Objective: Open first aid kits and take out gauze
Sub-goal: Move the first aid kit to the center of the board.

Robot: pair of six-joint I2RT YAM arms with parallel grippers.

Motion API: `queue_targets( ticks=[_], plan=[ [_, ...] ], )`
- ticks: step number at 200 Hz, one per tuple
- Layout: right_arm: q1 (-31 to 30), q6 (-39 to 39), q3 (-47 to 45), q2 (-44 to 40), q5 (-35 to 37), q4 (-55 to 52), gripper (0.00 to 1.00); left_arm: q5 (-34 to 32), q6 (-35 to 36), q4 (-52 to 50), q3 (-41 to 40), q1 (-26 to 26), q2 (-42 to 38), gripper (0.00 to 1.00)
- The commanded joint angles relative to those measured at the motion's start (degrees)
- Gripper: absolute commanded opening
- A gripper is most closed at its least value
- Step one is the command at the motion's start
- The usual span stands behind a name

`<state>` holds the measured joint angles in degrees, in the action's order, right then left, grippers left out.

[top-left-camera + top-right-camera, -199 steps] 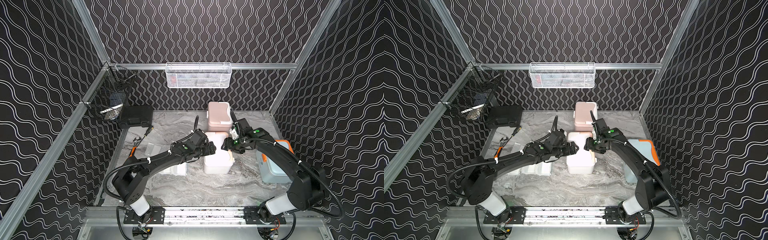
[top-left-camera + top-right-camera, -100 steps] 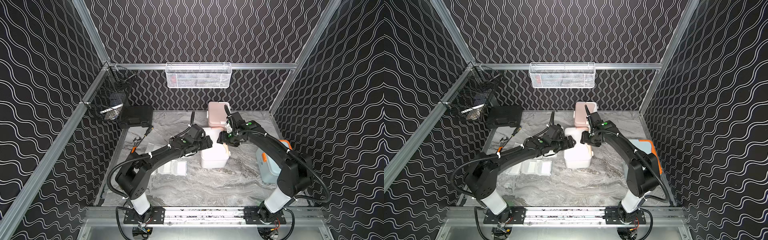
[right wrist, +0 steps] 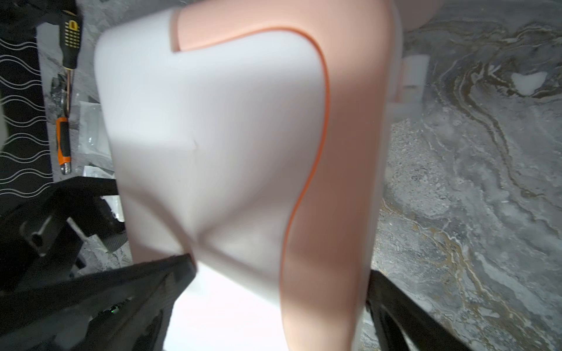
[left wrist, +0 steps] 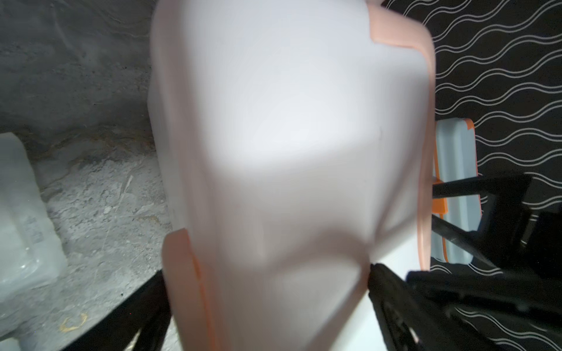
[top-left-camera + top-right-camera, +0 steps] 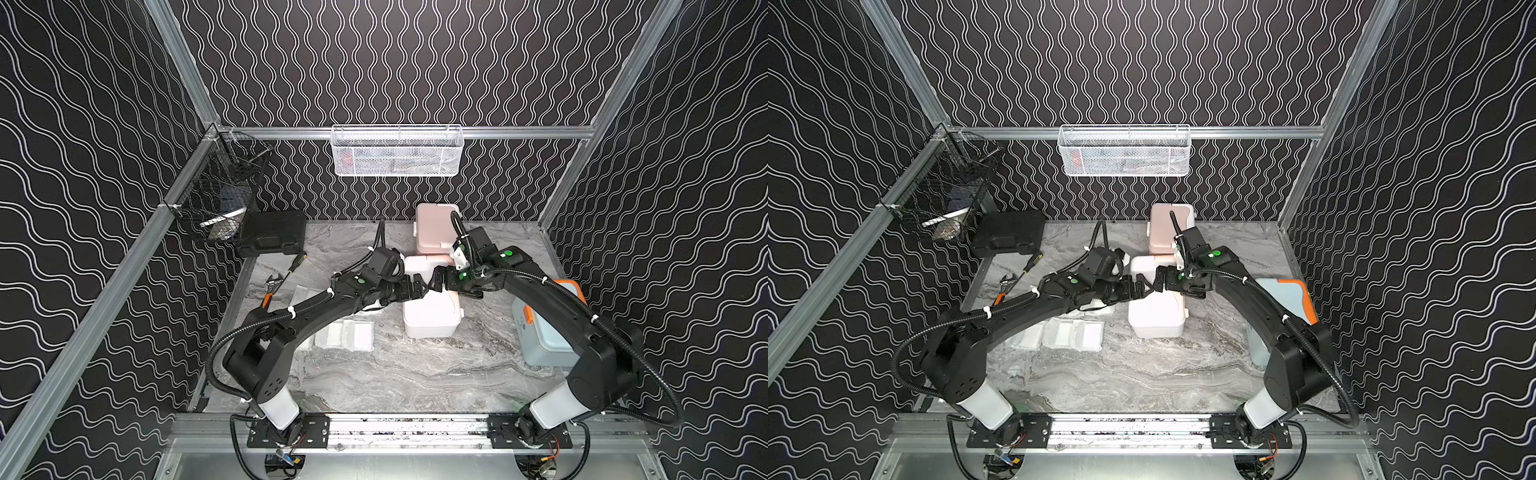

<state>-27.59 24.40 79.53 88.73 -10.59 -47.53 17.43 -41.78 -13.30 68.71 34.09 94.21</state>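
Note:
The white first aid kit with peach trim (image 5: pixel 428 322) (image 5: pixel 1156 320) stands mid-table, its lid (image 5: pixel 424 264) shut. My left gripper (image 5: pixel 417 287) (image 5: pixel 1140 286) and right gripper (image 5: pixel 436 282) (image 5: pixel 1160 282) meet tip to tip above it, both open. In the wrist views the blurred lid (image 4: pixel 289 136) (image 3: pixel 213 136) fills the space between the wide-spread jaws of the left gripper (image 4: pixel 264 282) and of the right gripper (image 3: pixel 279 270). Flat white gauze packets (image 5: pixel 345 334) (image 5: pixel 1075 334) lie on the table left of the kit. The kit's inside is hidden.
A pink kit (image 5: pixel 434 228) stands behind the white one. A light blue kit with orange trim (image 5: pixel 540 332) sits at the right under my right arm. At the back left are a black case (image 5: pixel 272 232), a screwdriver (image 5: pixel 297 264) and a wrench (image 5: pixel 272 286). Wire baskets (image 5: pixel 397 151) hang on the walls.
Both grippers have spread their jaws wider, the right one much more. The arms moved slightly toward the back. The white kit has shifted toward the back.

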Motion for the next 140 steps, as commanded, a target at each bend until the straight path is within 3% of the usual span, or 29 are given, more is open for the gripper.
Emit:
queue_targets(
  ticks=[1, 81, 113, 140],
  plan=[
    [-0.34, -0.34, -1.63, -3.64, -1.71, 5.92, 1.0, 4.02, 3.88, 0.29, 0.92, 0.07, -2.92, 0.99],
    [-1.06, -1.65, -9.62, -20.65, 1.81, 13.17, 1.0, -1.48, 7.87, -4.16, -2.12, 0.29, -15.81, 0.99],
    [-1.05, -1.21, -10.2, -18.94, 4.2, 9.93, 1.0, -0.8, 7.09, -4.1, -4.33, 0.35, -13.76, 0.99],
    [-1.06, -0.33, -13.21, -18.58, 1.75, 10.94, 1.0, -1.16, 5.69, -2.75, -7.77, 0.3, -15.1, 0.99]
  ],
)
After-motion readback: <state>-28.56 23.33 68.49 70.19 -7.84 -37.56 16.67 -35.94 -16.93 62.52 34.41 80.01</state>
